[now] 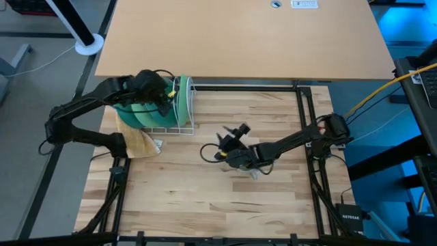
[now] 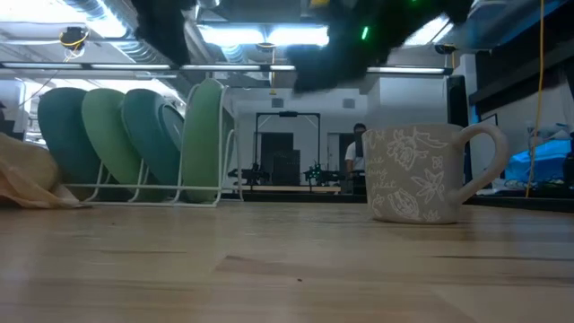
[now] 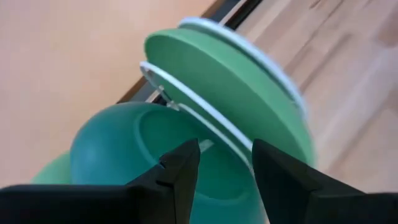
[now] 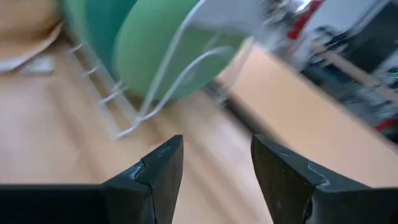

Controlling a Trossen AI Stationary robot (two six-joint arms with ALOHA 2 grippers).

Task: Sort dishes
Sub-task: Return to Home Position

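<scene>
Mug [image 2: 420, 175]; plates [image 2: 117, 144] upright in rack [image 1: 179, 129], cloth [image 1: 140, 143] beside; left end effector [image 3: 225, 155] spread above them; right end effector [image 4: 216, 146] spread.

From above, you cannot count the round teal and green plates [image 1: 133, 117]: the dark left arm [image 1: 89, 102] lies across the white wire rack [image 1: 188, 127] and covers most of them. The dark right arm [image 1: 287, 143] hides nearly all of the small grey handled mug [image 2: 417, 175] there. In the low view, the tan waffle cloth [image 2: 22, 178] runs off the left edge, and a person [image 2: 359, 144] far behind is too small to make out.
</scene>
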